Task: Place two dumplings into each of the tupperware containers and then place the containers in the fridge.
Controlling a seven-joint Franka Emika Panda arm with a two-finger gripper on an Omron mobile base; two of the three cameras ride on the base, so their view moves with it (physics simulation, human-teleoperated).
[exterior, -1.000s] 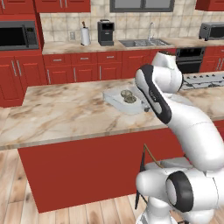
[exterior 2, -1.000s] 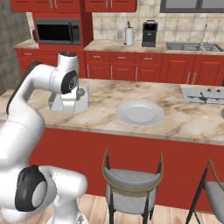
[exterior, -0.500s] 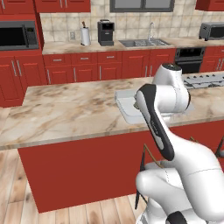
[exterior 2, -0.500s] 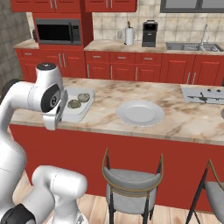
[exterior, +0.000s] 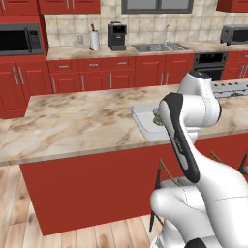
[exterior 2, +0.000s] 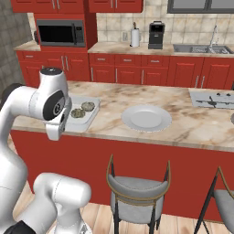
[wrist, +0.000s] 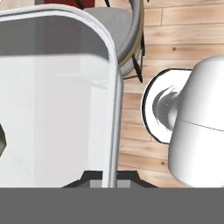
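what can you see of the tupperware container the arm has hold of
The tupperware container is a shallow, clear whitish rectangular tray with rounded corners and a raised rim. It looks about level over the marble counter's near edge and holds two mottled dumplings. In the hand view the fingers are shut on its rim, with the wooden floor beneath.

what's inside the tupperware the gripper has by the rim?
Two dumplings lie inside the tupperware container, side by side. The gripper is shut on its rim. The arm covers the container's left end, so that part is unseen.
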